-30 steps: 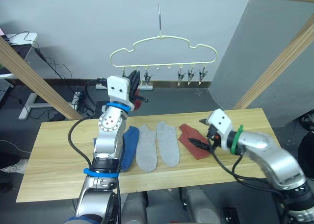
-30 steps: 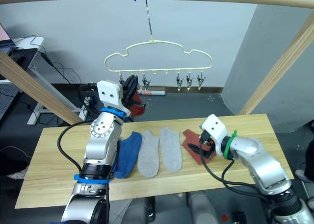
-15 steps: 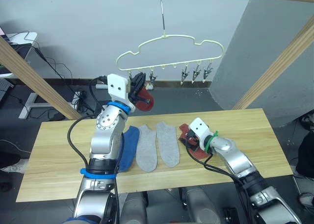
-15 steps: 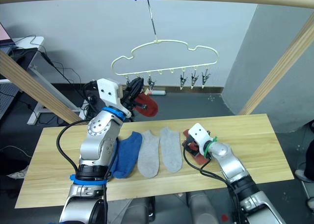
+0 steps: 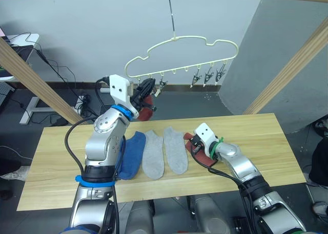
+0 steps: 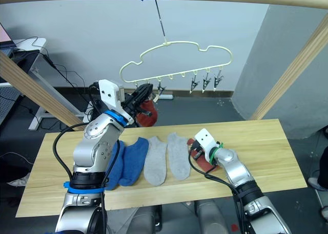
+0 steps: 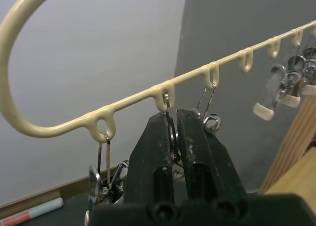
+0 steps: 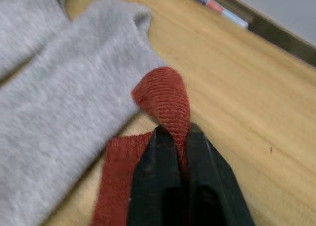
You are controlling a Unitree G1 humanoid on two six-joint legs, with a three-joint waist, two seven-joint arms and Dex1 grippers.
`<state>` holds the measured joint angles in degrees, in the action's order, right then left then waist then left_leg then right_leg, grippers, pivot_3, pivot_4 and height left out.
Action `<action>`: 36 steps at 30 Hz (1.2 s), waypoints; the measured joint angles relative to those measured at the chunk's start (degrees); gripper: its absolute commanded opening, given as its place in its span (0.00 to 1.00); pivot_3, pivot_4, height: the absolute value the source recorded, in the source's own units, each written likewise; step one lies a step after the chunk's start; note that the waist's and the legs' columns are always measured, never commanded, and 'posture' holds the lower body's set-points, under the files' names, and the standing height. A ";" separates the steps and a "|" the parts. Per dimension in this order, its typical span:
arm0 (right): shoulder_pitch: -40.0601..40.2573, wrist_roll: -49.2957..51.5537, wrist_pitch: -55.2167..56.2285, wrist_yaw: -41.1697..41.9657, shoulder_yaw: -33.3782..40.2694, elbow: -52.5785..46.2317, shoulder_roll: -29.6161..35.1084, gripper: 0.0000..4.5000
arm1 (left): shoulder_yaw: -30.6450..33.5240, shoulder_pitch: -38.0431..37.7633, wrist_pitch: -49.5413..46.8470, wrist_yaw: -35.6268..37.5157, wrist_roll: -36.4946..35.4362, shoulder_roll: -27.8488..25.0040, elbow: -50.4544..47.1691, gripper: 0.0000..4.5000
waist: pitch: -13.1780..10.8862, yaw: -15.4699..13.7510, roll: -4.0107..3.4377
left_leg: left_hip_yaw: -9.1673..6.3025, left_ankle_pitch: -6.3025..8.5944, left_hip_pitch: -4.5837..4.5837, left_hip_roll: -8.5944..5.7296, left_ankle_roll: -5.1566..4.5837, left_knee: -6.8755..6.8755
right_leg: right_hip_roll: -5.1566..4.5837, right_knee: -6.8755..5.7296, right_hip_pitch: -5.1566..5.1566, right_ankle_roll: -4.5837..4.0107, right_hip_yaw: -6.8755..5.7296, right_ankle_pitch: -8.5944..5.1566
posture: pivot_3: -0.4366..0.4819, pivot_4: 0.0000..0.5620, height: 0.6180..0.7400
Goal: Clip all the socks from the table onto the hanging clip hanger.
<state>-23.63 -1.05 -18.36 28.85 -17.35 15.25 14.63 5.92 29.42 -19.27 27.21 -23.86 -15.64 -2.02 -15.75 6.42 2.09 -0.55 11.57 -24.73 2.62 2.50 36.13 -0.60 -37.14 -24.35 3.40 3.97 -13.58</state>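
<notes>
A: Start with the right gripper [image 8: 173, 137]. What has it got?

B: Its two black fingers are pinched together on a fold of the brick-red sock [image 5: 201, 153] that lies on the table [image 5: 266, 142], just right of the two grey socks [image 5: 164, 153]. In the right wrist view a loop of red fabric bulges up from between the fingertips, while the rest of the sock lies flat on the wood.

A: And the left gripper [image 7: 174, 122]?

B: Raised to the clip hanger [image 5: 182, 52], at its left end. The fingers are closed on one of the small metal clips [image 7: 169, 129], gripping it where it hangs from its loop on the yellow wire. A second red sock [image 6: 146, 112] hangs just below that gripper; I can't tell which clip holds it.

A: What remains on the table?

B: From left to right: the blue socks [image 5: 132, 153] partly behind the left arm, the two grey ones side by side, then the red one. Three free clips hang together at the right end of the hanger.

A: How will the sock handle?

B: I'd judge it light, soft and limp. It will droop from wherever it is pinched, so the held fold should carry it easily. Take it near the cuff edge, leaving a thin free margin to feed into a clip. The ribbed knit should not slip. The hanger is the tricky part: it hangs tilted from a single hook and will likely swing when pushed.
</notes>
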 measured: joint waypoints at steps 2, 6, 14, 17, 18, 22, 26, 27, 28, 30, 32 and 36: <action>-1.26 0.06 0.03 0.74 0.00 -3.35 -0.57 0.01 | 0.23 0.18 -1.28 0.32 -1.00 -0.30 -0.25 0.00 | 0.00 0.01 -0.01 | -0.01 0.00 0.00 0.00 0.00 0.00 | 0.01 -0.01 0.00 0.00 0.00 0.00 | 0.29 0.50 1.00; -5.46 0.61 -0.52 1.40 0.25 -7.69 -3.51 0.01 | 1.28 0.96 -4.67 0.73 -3.74 -0.72 -0.43 0.00 | -0.03 0.04 -0.04 | -0.07 0.00 0.00 0.02 0.00 0.01 | 0.03 -0.04 -0.01 0.00 -0.04 0.00 | 0.29 0.50 1.00; -7.99 6.83 -1.15 1.27 2.87 -9.35 -12.21 0.01 | 2.22 1.24 -8.89 0.86 -6.48 -1.20 -2.24 0.00 | -0.03 -0.28 -0.04 | -0.13 0.00 -0.08 -0.02 0.00 0.00 | -0.05 0.02 0.00 -0.26 -0.12 0.16 | 0.30 0.49 1.00; -9.09 7.07 -1.13 1.13 3.35 -7.99 -13.22 0.01 | 2.26 1.21 -9.54 0.81 -6.76 -1.13 -2.65 0.00 | -0.03 -0.29 -0.04 | -0.15 0.00 -0.08 -0.03 0.00 0.01 | -0.05 0.00 0.00 -0.26 -0.16 0.16 | 0.30 0.48 1.00; -9.17 7.49 -1.06 1.08 3.88 -7.43 -13.68 0.01 | 2.29 1.20 -9.80 0.76 -6.80 -1.14 -2.75 0.00 | -0.03 -0.29 -0.04 | -0.17 0.00 -0.07 -0.02 0.00 0.01 | -0.04 -0.01 0.00 -0.27 -0.18 0.16 | 0.30 0.48 1.00; -10.24 8.95 -0.51 0.80 5.24 -4.44 -15.91 0.01 | 2.29 1.15 -10.65 0.68 -7.17 -1.05 -3.16 0.00 | -0.04 -0.20 -0.04 | -0.18 0.00 -0.07 0.01 0.00 0.00 | -0.01 -0.02 -0.02 -0.27 -0.18 0.16 | 0.31 0.47 1.00; -11.64 9.28 0.77 0.60 6.23 -3.61 -17.18 0.01 | 2.32 0.93 -11.35 0.41 -7.35 -1.06 -4.08 0.00 | -0.04 -0.28 -0.04 | -0.18 0.00 -0.08 0.00 0.00 0.00 | -0.02 0.00 -0.01 -0.28 -0.18 0.16 | 0.31 0.47 1.00; -11.72 9.37 1.05 0.59 6.43 -3.49 -17.34 0.01 | 2.34 0.92 -11.46 0.38 -7.43 -1.06 -4.19 0.00 | -0.04 -0.33 -0.04 | -0.18 0.00 -0.09 -0.01 0.00 0.00 | -0.02 0.00 -0.01 -0.28 -0.18 0.16 | 0.31 0.47 1.00; -11.72 9.49 1.34 0.60 6.70 -3.28 -17.52 0.01 | 2.39 0.91 -11.55 0.36 -7.50 -1.06 -4.20 0.00 | -0.04 -0.34 -0.04 | -0.18 0.00 -0.09 -0.01 0.00 0.00 | -0.03 0.00 -0.01 -0.28 -0.18 0.17 | 0.31 0.47 1.00; -11.72 9.75 1.70 0.60 7.20 -2.82 -17.76 0.01 | 2.39 0.88 -11.64 0.34 -7.54 -1.06 -4.24 0.00 | -0.04 -0.34 -0.04 | -0.17 0.00 -0.09 -0.01 0.00 0.00 | -0.03 -0.01 -0.01 -0.28 -0.18 0.17 | 0.30 0.47 1.00; -11.72 10.26 1.84 0.61 7.36 -2.75 -17.91 0.01 | 2.39 0.83 -11.66 0.33 -7.56 -1.06 -4.30 0.00 | -0.04 -0.33 -0.04 | -0.18 0.00 -0.09 0.00 0.00 0.00 | -0.02 -0.02 -0.02 -0.29 -0.19 0.17 | 0.30 0.46 1.00; -11.72 11.21 2.34 0.63 7.38 -2.75 -18.06 0.01 | 2.46 0.59 -11.73 0.33 -7.62 -1.06 -4.58 0.00 | -0.04 -0.33 -0.04 | -0.18 0.00 -0.09 0.00 0.01 0.00 | -0.03 -0.03 -0.02 -0.29 -0.19 0.17 | 0.30 0.46 1.00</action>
<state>-35.35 10.17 -16.02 29.48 -9.97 12.51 -3.43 8.38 30.02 -31.00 27.54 -31.48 -16.70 -6.61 -15.79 6.09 2.05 -0.73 11.57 -24.82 2.62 2.51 36.13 -0.63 -37.17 -24.37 3.11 3.78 -13.41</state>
